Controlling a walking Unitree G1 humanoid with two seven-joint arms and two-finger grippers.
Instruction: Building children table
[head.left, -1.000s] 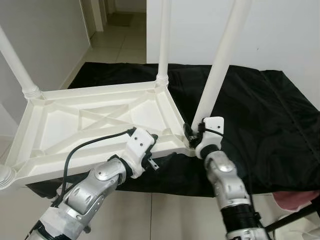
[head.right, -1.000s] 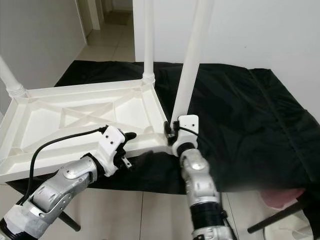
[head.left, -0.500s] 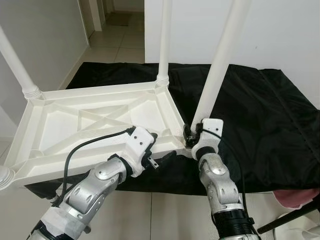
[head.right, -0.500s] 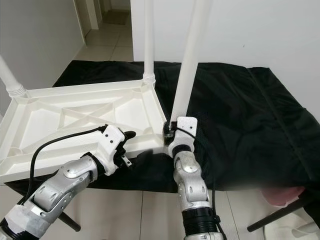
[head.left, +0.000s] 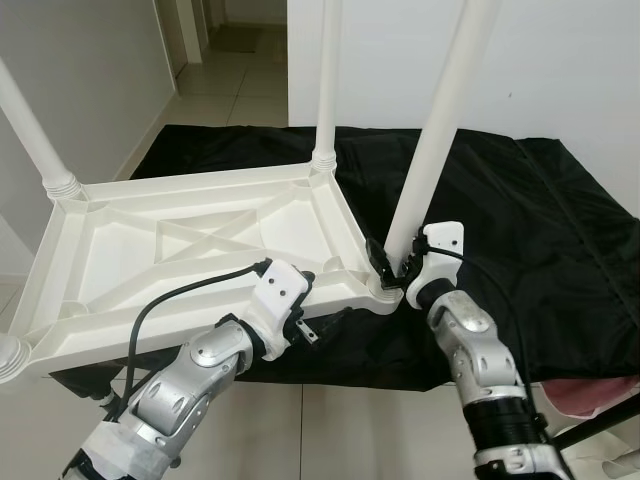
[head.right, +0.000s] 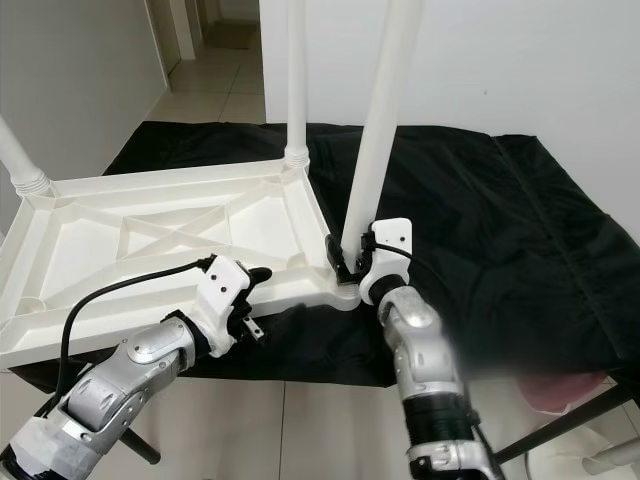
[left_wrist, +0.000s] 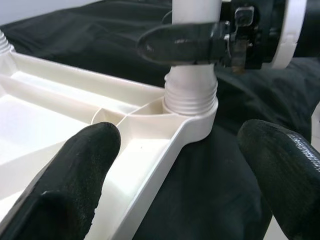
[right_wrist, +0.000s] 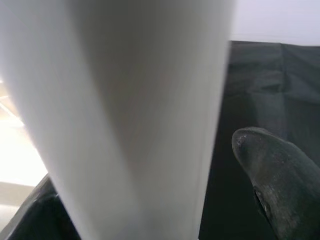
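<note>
A white plastic children's table (head.left: 190, 240) lies upside down on a black cloth (head.left: 520, 230), its legs pointing up. My right gripper (head.left: 392, 262) is open around the base of the near right leg (head.left: 440, 130), just above its threaded socket (left_wrist: 191, 102); one black finger (left_wrist: 180, 42) crosses the leg's front, the other fingertip (right_wrist: 280, 175) sits beside it. My left gripper (head.left: 322, 318) is open at the table's front rim, close to that corner. Its two fingers (left_wrist: 75, 185) stand wide apart, one over the rim, one over the cloth.
Other legs stand at the back (head.left: 328, 90), the far left (head.left: 40, 140) and the near left corner (head.left: 10, 355). A white wall rises right behind the cloth. A tiled corridor (head.left: 230, 90) opens at the back left. A pink item (head.left: 600, 395) and dark rod (head.left: 590, 432) lie low right.
My right wrist and forearm have swung to the right around the leg's base, the gripper open around it. The left gripper has stayed at the front rim, dropping slightly.
</note>
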